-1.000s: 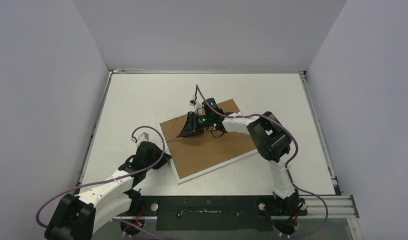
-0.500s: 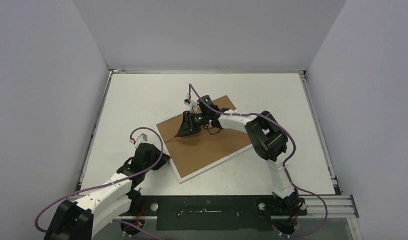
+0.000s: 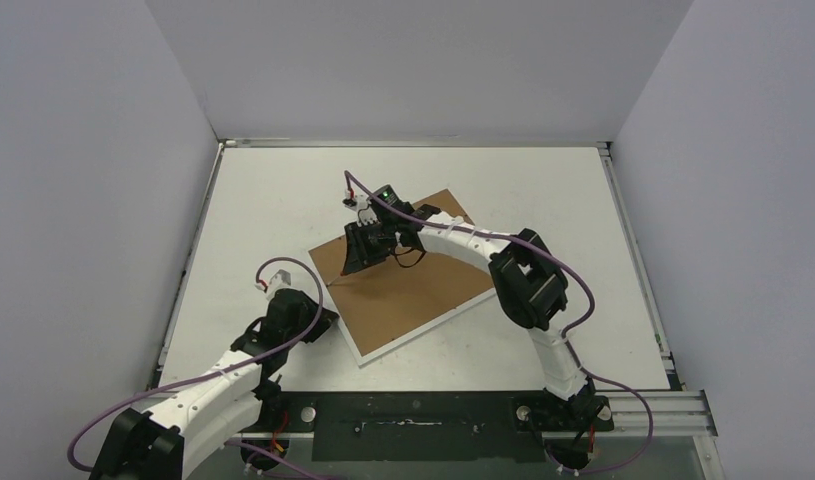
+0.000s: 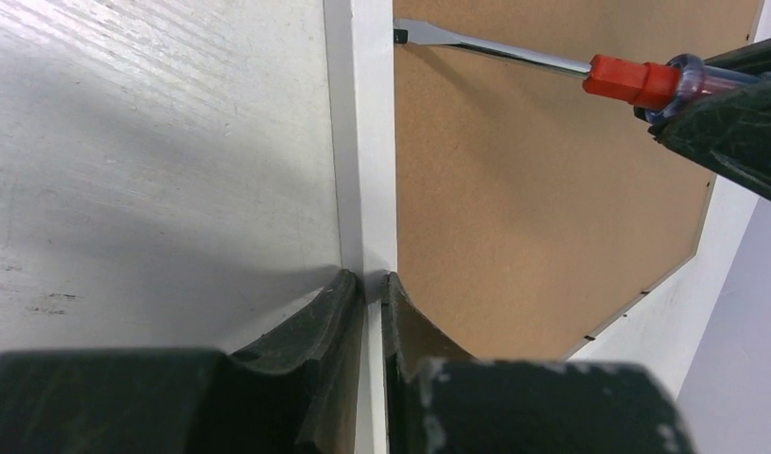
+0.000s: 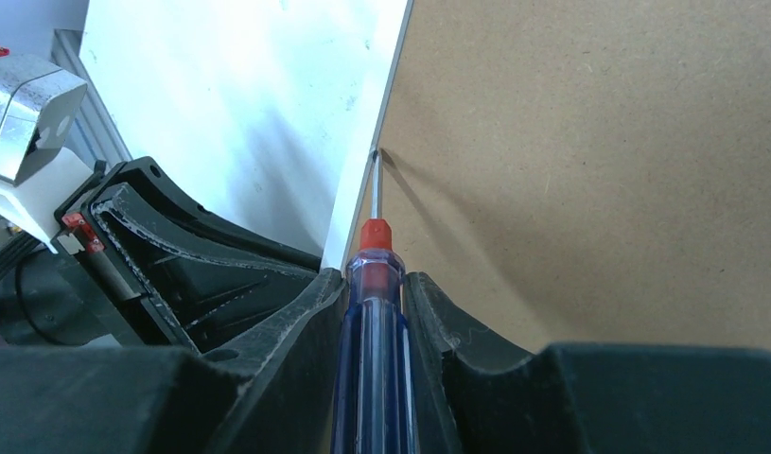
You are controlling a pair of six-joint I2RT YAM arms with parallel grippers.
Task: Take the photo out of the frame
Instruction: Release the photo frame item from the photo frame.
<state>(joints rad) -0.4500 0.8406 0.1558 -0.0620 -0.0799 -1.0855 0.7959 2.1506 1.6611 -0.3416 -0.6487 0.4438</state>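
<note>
Shifting left: right fingers (image 5: 304, 322), screwdriver (image 5: 372, 317) tip now at frame (image 3: 423, 290) border.

1. The frame (image 3: 413, 300) lies flat on the table (image 3: 583, 200), back side up, near the middle and askew to the table edges.
2. You have the left gripper (image 4: 366, 284) around the middle of the frame's left border strip (image 4: 362, 142), one finger on each side of it.
3. Your right gripper (image 5: 374, 284) sits over the backing board (image 5: 599, 142), farther back, with the screwdriver (image 5: 374, 322) between its fingers.
4. The screwdriver tip meets the seam between the backing board and that same strip, beyond the left gripper.
</note>
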